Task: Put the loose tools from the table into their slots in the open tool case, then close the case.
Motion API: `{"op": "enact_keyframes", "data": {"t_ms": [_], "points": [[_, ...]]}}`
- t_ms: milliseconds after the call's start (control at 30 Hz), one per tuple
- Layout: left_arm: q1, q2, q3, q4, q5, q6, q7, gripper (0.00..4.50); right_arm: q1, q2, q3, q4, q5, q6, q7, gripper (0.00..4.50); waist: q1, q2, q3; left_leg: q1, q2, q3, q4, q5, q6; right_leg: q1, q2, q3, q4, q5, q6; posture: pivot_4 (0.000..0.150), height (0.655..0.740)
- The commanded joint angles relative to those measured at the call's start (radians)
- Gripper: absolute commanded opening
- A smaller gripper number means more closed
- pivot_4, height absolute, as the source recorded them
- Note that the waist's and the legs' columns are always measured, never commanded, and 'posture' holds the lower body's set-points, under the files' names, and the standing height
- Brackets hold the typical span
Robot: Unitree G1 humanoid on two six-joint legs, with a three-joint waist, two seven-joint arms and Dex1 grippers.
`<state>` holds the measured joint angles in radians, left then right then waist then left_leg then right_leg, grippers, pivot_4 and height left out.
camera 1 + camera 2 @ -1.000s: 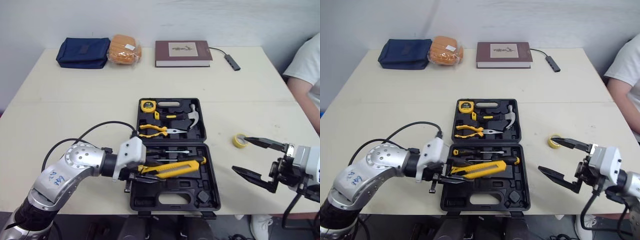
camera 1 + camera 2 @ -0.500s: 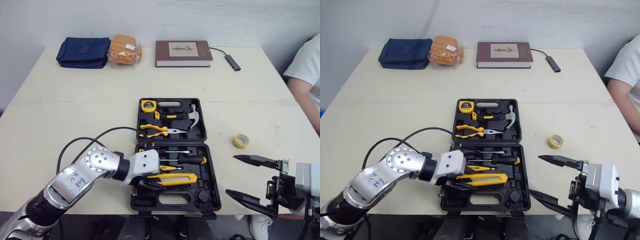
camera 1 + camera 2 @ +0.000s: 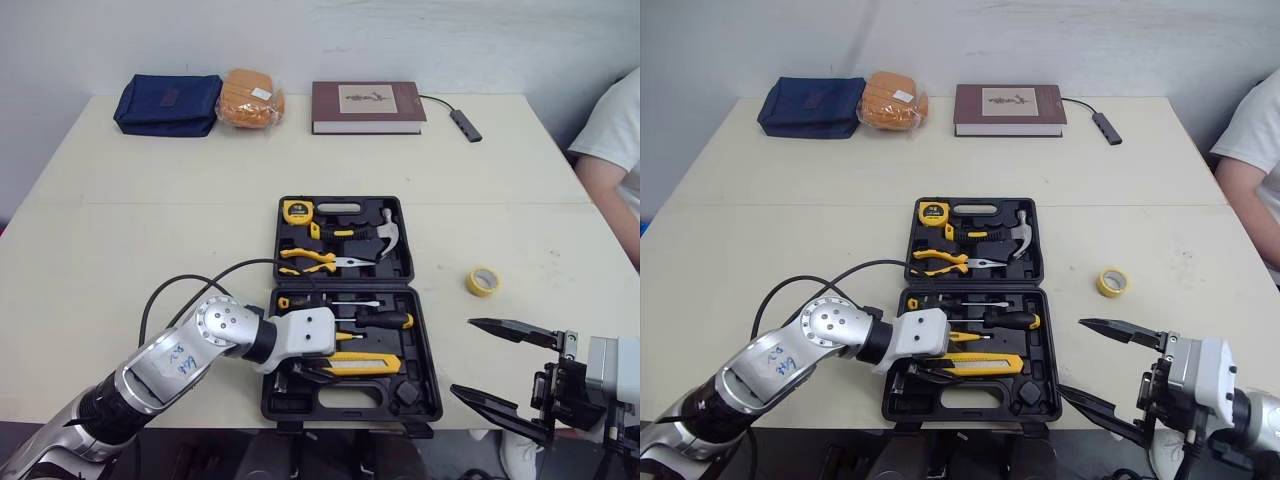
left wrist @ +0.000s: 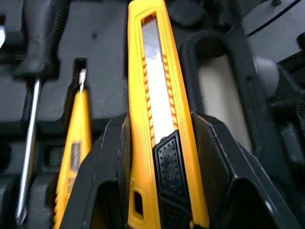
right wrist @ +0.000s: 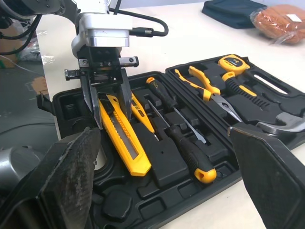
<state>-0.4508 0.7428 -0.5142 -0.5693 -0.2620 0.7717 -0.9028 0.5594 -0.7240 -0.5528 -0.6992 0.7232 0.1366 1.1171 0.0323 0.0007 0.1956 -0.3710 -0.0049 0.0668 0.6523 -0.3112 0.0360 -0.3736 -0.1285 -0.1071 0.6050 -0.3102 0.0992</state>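
The black tool case lies open at the table's middle front. Its far half holds a tape measure, a hammer and pliers. A screwdriver lies in the near half. My left gripper is shut on the butt end of a yellow utility knife, which lies flat along the near half's long slot; black fingers flank it. A yellow tape roll sits loose on the table right of the case. My right gripper hangs open near the front right edge, holding nothing.
At the table's back stand a navy pouch, an orange bagged item, a brown book and a small cable adapter. A person's sleeve shows at the right edge.
My left gripper moved right and down with the knife, which went from tilted above the case to flat in its slot. My right gripper drew back from the tape roll toward the front edge.
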Motion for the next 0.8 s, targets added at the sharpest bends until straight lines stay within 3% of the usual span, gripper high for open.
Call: {"op": "enact_keyframes", "data": {"t_ms": [33, 367, 433, 567, 800], "points": [[-0.008, -0.001, 0.001, 0.012, 0.015, -0.014, -0.017, 1.26, 0.014, 0.019, -0.024, 0.003, -0.008, -0.038, 0.019, 4.5, -0.001, 0.0, 0.0, 0.0, 0.0, 0.0, 0.0, 0.0, 0.0, 0.0, 0.0, 0.0, 0.0, 0.0, 0.0, 0.15, 0.74], [0.008, -0.02, 0.008, -0.007, -0.001, -0.005, -0.023, 1.26, 0.011, 0.032, -0.013, 0.034, -0.034, -0.067, 0.028, 4.5, 0.0, 0.0, 0.0, 0.0, 0.0, 0.0, 0.0, 0.0, 0.0, 0.0, 0.0, 0.0, 0.001, 0.0, 0.0, 0.15, 0.74], [0.011, -0.031, 0.014, -0.009, -0.01, -0.011, -0.027, 2.28, 0.011, 0.033, -0.009, 0.04, -0.039, -0.073, 0.031, 4.5, 0.0, 0.0, 0.0, 0.0, 0.0, 0.0, 0.001, 0.0, 0.0, 0.0, 0.0, 0.0, 0.001, 0.0, 0.0, 0.15, 0.74], [0.021, -0.05, 0.052, -0.013, -0.034, -0.065, -0.042, 3.81, 0.009, 0.033, -0.007, 0.05, -0.046, -0.079, 0.035, 4.5, 0.001, 0.0, 0.0, 0.0, 0.0, 0.0, 0.001, 0.0, 0.0, 0.0, 0.0, 0.0, 0.001, 0.0, 0.0, 0.15, 0.74], [0.056, -0.072, 0.132, 0.005, -0.089, -0.194, -0.099, 3.81, 0.013, 0.03, -0.006, 0.058, -0.05, -0.085, 0.04, 4.5, 0.0, 0.0, 0.0, 0.0, 0.0, 0.0, 0.001, 0.0, 0.0, 0.0, 0.0, 0.0, 0.001, 0.0, 0.0, 0.15, 0.74]]}}
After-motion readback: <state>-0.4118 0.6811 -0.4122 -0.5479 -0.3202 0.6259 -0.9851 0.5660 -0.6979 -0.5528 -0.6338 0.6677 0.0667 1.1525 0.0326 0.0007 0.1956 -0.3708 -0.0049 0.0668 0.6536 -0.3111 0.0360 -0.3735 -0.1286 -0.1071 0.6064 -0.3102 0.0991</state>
